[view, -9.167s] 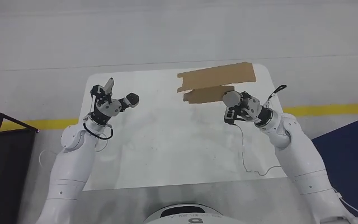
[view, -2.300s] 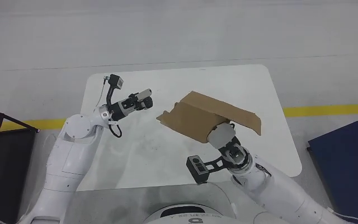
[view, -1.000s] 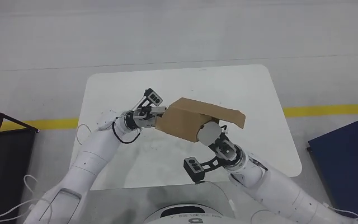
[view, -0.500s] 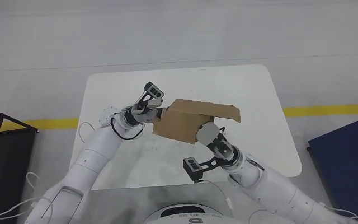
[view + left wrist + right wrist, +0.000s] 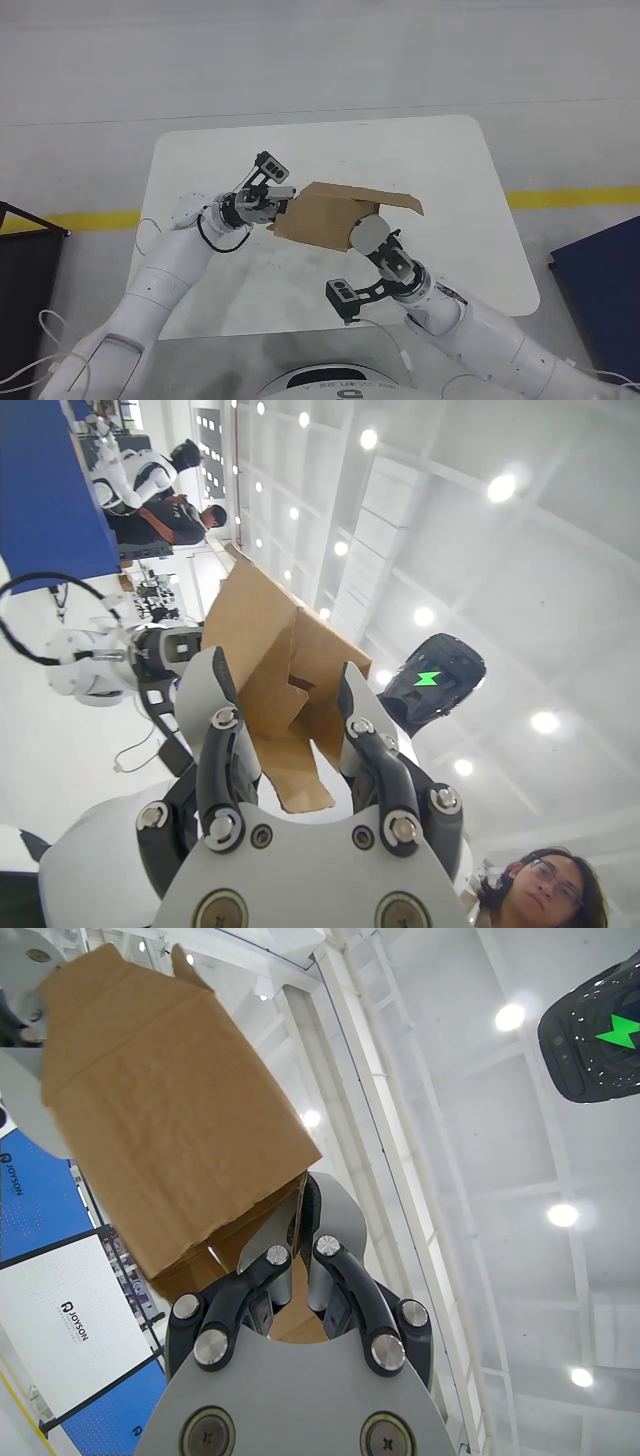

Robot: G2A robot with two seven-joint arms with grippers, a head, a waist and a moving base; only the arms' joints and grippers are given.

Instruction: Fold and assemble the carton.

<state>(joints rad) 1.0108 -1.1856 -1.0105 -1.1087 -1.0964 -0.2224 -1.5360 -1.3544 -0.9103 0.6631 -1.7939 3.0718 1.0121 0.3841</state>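
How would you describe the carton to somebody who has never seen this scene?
Find the white table. Over its middle, the left pincer and the right pincer flank the carton. It is the only brown cardboard thing there, half opened with loose flaps.

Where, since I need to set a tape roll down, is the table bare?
Bare: the far-right corner of the table beyond the carton, the far-left corner beyond the left gripper, and the right edge strip. Crowded: the centre, where the left gripper and the right gripper meet the carton.
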